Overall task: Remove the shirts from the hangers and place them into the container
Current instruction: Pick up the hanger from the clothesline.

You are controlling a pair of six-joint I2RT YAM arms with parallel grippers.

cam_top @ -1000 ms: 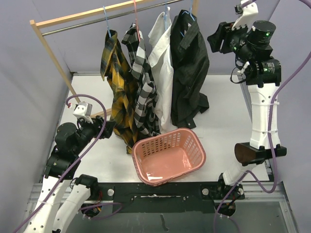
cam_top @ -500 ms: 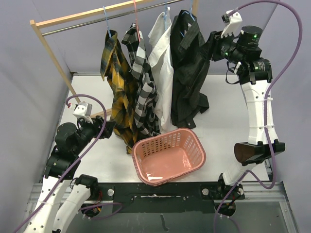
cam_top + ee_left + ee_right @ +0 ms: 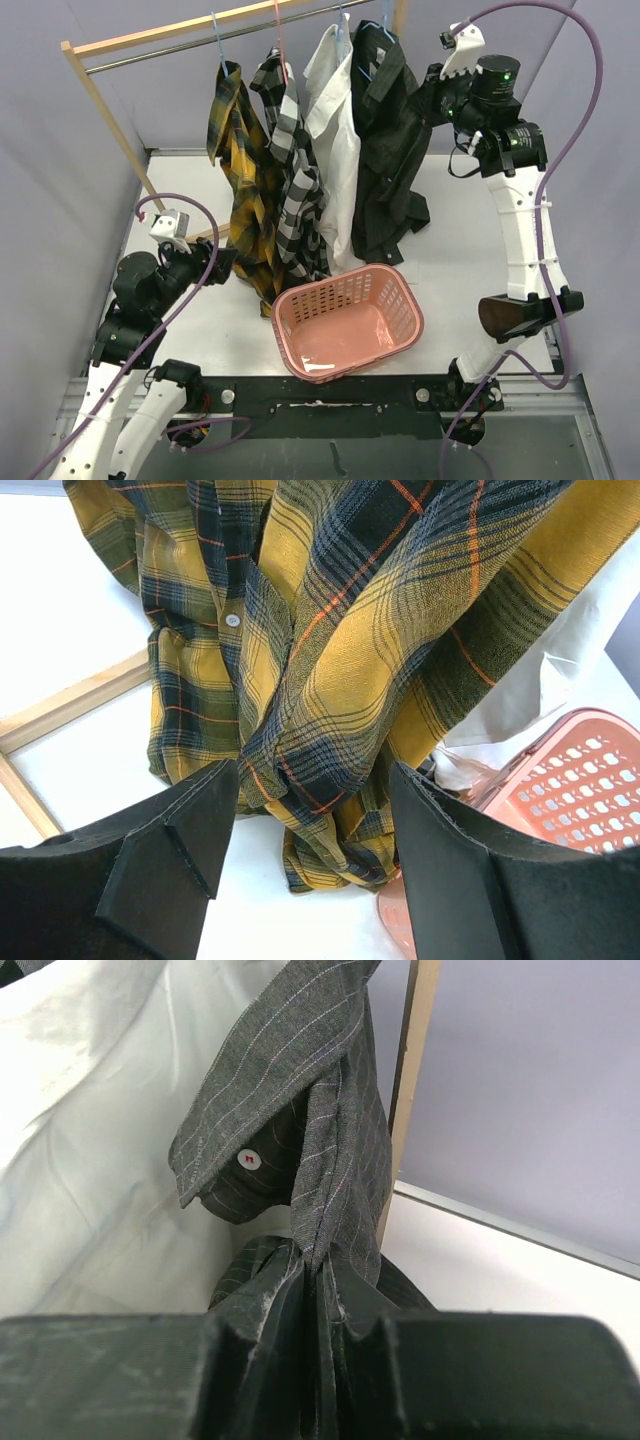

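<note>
On the white counter (image 3: 480,230) the pink laundry basket (image 3: 300,312) sits before the hanging shirts (image 3: 335,130). The right gripper (image 3: 318,1282) pinches the black striped shirt (image 3: 330,1110); the left gripper (image 3: 315,810) stands spread beside the plaid shirt (image 3: 330,630)

We see a robotics lab test cell. A white tabletop (image 3: 470,260) is boxed in by plain lilac-grey partition walls (image 3: 60,150). Two white-and-black robot arms (image 3: 525,220) are bolted to a black base plate (image 3: 330,400) at its near edge, trailing purple cables (image 3: 597,60). We also note a small wooden rack (image 3: 110,120) standing on the table, hung with four shirts (image 3: 330,130).
</note>
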